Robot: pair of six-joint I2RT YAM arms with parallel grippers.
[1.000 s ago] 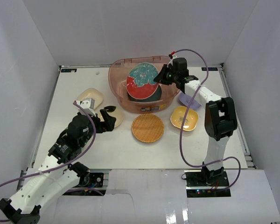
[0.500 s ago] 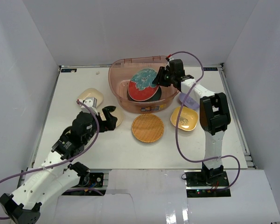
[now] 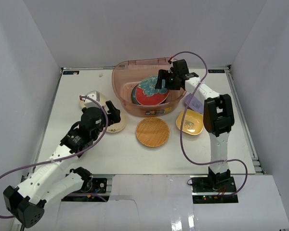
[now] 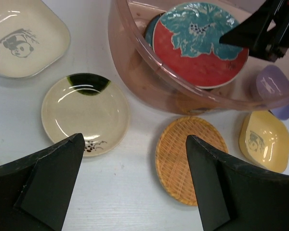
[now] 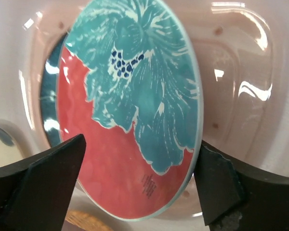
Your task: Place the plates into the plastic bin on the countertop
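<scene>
Right tool (image 3: 166, 80) jaws wide apart, gripping nothing, poised over plastic bin (image 3: 119, 86) at far side of counter (image 3: 125, 154). Red plate with teal flower (image 5: 130, 110) lies inside bin, tilted, leaning on teal plate (image 5: 50, 106). Right arm stretched forward, wrist bent down. Left tool (image 4: 135, 139) also spread, empty, hovering above cream round plate (image 4: 84, 115). Orange woven plate (image 3: 152, 131) just beside bin.

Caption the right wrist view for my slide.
Open right claw over the red flower plate, which overlaps a teal plate inside the plastic bin.
</scene>
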